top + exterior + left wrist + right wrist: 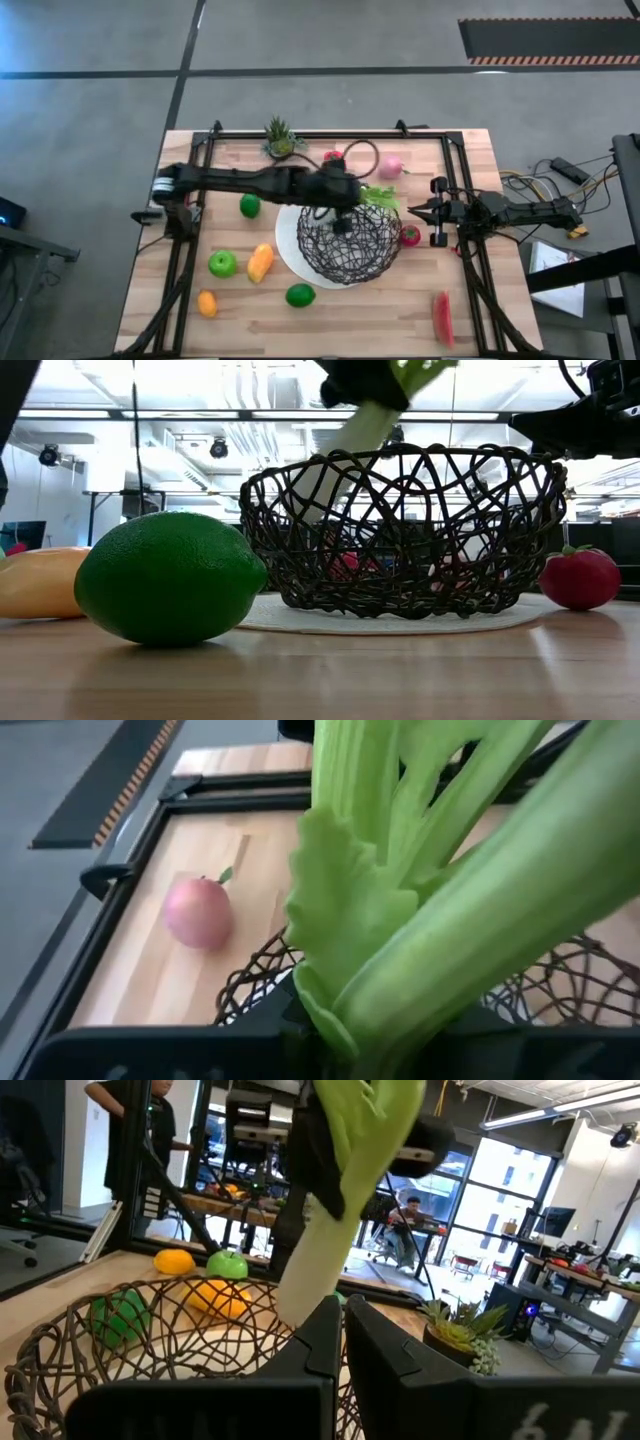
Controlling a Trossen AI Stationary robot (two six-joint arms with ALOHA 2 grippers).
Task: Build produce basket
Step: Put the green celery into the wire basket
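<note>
A green celery stalk [420, 870] is held above the far rim of the black wire basket [350, 245], with my left gripper [340, 197] shut on it. Its leafy end [380, 195] points toward the table's right edge. Its pale end [335, 460] slants down behind the mesh. More produce lies on the table: a lime [250, 206], a green apple [222, 263], a yellow-orange piece [260, 262], a small orange [207, 303], a second lime [170, 577], a pink peach [198, 912] and a red piece [580, 577]. My right gripper [340, 1305] waits shut by the basket's right side. My left gripper pinches the celery's stalk [322, 1175] about midway along it, the fingers lying across it and slanting down from the table's left. The celery is lifted clear of the table and tilted, leafy end up, pale end [305, 1275] low over the basket. In its own wrist view the celery hides the fingertips.
A small spiky potted plant [280, 140] stands at the far edge, with a red piece [333, 157] beside it. A watermelon slice [442, 318] lies near the front right corner. Black frame rails [185, 250] run along both table sides. People are in the room beyond.
</note>
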